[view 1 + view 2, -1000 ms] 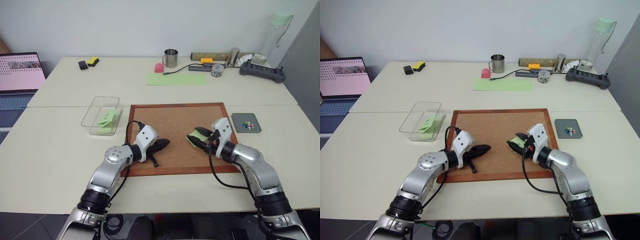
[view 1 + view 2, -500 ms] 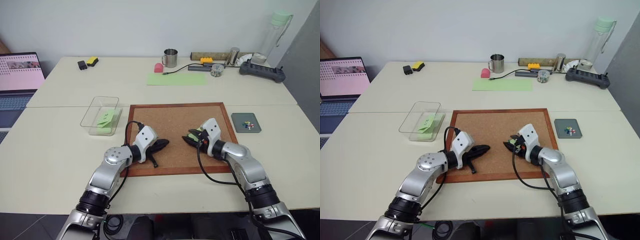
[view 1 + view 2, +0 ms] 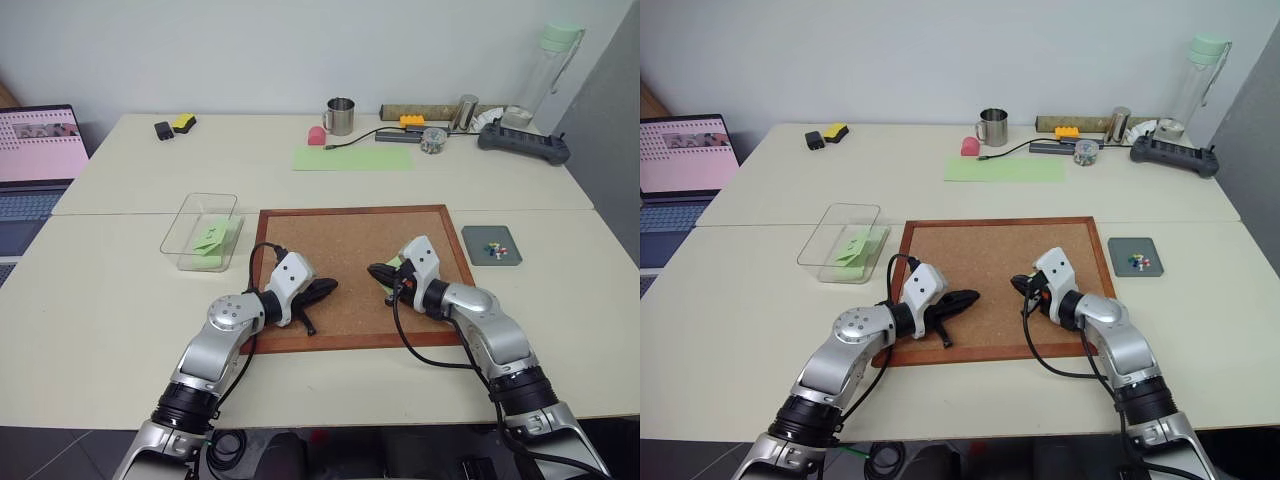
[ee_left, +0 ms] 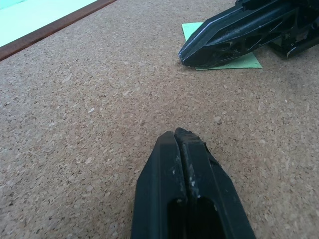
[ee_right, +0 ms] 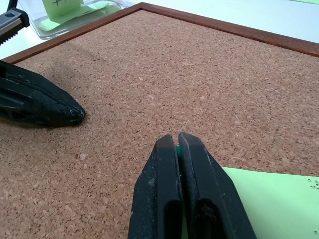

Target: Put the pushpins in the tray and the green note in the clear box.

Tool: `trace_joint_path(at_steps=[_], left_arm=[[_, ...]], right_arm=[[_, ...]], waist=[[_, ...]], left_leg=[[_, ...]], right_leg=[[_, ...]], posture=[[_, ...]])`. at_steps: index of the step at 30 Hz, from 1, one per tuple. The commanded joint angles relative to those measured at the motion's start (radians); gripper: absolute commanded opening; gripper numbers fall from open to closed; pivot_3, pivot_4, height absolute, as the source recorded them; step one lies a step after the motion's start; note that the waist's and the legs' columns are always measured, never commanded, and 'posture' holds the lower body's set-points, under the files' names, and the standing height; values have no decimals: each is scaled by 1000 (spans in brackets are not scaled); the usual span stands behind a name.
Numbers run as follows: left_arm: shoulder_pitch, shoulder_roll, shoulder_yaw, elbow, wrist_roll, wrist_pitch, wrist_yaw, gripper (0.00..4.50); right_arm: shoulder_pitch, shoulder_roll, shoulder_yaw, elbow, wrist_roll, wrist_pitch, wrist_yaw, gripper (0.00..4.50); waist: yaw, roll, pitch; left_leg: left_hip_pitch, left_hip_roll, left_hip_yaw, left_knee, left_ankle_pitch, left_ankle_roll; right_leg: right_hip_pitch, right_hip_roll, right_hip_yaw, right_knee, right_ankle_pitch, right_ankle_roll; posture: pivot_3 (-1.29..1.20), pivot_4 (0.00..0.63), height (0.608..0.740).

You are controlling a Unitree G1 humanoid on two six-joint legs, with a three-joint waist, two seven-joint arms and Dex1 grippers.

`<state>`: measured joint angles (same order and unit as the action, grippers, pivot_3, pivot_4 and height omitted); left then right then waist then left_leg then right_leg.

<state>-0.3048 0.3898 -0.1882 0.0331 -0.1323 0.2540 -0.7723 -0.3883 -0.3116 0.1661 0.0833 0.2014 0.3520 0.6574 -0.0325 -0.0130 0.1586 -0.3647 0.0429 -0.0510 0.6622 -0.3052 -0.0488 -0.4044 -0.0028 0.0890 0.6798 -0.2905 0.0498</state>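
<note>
On the corkboard point(image 3: 340, 235) lies the green note point(image 5: 269, 199), flat. My right gripper point(image 3: 372, 269) rests low over the note's near edge, shut, with a small sliver of darker green pinched between its tips point(image 5: 178, 138). That sliver looks like the note's edge. My left gripper point(image 3: 330, 287) is shut on nothing and lies on the bare cork to the left, apart from the note point(image 4: 246, 60). The grey tray point(image 3: 478, 256) sits right of the board with several coloured pushpins point(image 3: 492, 250) in it. The clear box point(image 3: 190, 215) stands left of the board.
The clear box holds light-green paper notes point(image 3: 212, 238). At the table's far side are a long pale-green sheet point(image 3: 352, 158), a metal mug point(image 3: 342, 116), a cable, a controller point(image 3: 525, 143) and a bottle. A laptop point(image 3: 38, 140) stands at the far left.
My right gripper's fingers have gone from open to shut at the note's edge, after a slight shift to the left. The left gripper has stayed still and shut.
</note>
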Motion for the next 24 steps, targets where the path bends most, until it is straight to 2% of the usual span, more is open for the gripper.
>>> trace_joint_path(at_steps=[1, 6, 11, 13, 15, 18, 24], left_arm=[[22, 9, -15, 17, 14, 19, -1, 0], [21, 9, -17, 25, 15, 16, -5, 0], [-7, 15, 2, 59, 7, 11, -11, 0], [-29, 10, 38, 69, -36, 40, -20, 0], [-61, 2, 78, 81, -91, 84, -28, 381], [-100, 6, 105, 93, -138, 124, -48, 686], [-156, 7, 139, 96, -206, 197, -92, 1983]], right_arm=[[-35, -8, -54, -132, 64, -36, 42, 34], [-23, -41, -56, -180, 59, -35, 57, 34], [-29, -114, -33, -194, 12, -89, 97, 34], [-38, -175, 2, -184, -47, -160, 143, 34], [-46, -221, 26, -168, -87, -224, 186, 0], [-52, -265, 46, -142, -119, -302, 232, 0], [-65, -333, 82, -67, -188, -491, 314, 0]], waist=[[0, 0, 0], [0, 0, 0], [0, 0, 0], [0, 0, 0], [0, 0, 1], [0, -1, 1], [0, -1, 2]], left_leg=[[0, 0, 0, 0, 0, 0], [0, 0, 0, 0, 0, 0], [0, 0, 0, 0, 0, 0], [0, 0, 0, 0, 0, 0], [0, 0, 0, 0, 0, 0], [0, 0, 0, 0, 0, 0], [-1, 0, 0, 0, 0, 0]], right_leg=[[0, 0, 0, 0, 0, 0], [0, 0, 0, 0, 0, 0], [0, 0, 0, 0, 0, 0], [0, 0, 0, 0, 0, 0], [0, 0, -1, 0, 0, 0], [0, 0, -1, 0, 0, 0], [0, 0, -1, -1, 0, 0]], posture=[[0, 150, 740], [0, 150, 740], [0, 150, 740], [0, 150, 740], [0, 150, 740], [0, 150, 740], [0, 150, 740]])
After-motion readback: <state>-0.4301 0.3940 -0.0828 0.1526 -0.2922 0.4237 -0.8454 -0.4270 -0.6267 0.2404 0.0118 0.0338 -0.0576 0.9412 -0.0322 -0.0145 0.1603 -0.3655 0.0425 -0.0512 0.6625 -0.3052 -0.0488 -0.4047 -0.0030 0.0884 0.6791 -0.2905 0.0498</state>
